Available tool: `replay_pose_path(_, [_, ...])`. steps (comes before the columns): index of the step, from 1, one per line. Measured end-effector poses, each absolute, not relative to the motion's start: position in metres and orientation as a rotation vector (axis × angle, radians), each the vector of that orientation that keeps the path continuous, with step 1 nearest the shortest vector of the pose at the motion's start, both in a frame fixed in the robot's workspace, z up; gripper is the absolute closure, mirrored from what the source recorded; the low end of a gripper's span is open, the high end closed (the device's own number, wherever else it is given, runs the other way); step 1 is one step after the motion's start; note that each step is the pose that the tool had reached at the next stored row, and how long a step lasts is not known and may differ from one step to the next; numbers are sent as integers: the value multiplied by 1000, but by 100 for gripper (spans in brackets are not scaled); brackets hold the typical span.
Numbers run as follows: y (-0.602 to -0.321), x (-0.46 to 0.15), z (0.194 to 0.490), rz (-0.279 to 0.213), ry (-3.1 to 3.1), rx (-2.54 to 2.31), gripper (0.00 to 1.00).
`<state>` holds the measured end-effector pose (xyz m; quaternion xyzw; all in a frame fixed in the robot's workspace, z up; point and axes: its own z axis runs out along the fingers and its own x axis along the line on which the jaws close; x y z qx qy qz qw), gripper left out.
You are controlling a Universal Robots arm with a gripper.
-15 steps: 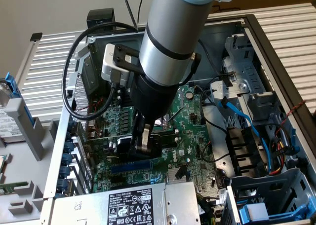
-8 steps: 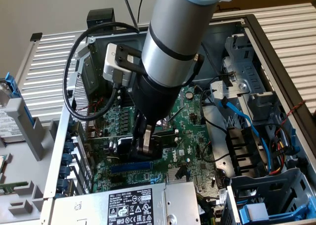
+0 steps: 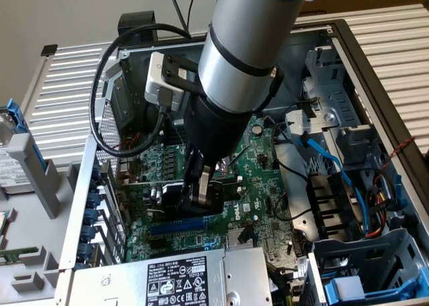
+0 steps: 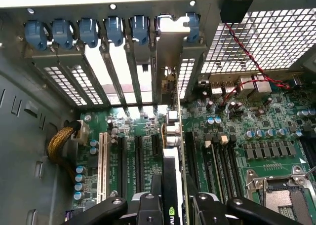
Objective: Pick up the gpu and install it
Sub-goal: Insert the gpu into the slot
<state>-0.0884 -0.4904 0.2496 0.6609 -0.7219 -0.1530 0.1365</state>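
My gripper (image 3: 201,190) reaches down into an open computer case and is shut on the gpu (image 3: 171,200), whose black fan shroud shows beside the fingers. In the wrist view the gpu (image 4: 176,136) stands on edge, a thin green card running away from the gripper (image 4: 177,207), with the black fingers (image 4: 148,207) on either side of it. Its silver end bracket (image 4: 170,47) lies against the case's rear slot openings. The card stands over the green motherboard (image 3: 268,178) among the expansion slots (image 4: 138,156). I cannot tell whether its edge connector is in a slot.
Blue slot clips (image 4: 64,32) line the case's rear wall. A power supply (image 3: 167,279) sits at the near edge and a drive cage (image 3: 362,266) with blue cables (image 3: 328,165) is at the exterior view's right. The CPU socket (image 4: 281,190) and a yellow sleeved cable (image 4: 59,146) flank the card.
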Motion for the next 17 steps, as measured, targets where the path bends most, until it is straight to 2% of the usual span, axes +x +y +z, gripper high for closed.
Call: replay_pose_path(17, [-490,-88,250,-416,-2067,1920,71])
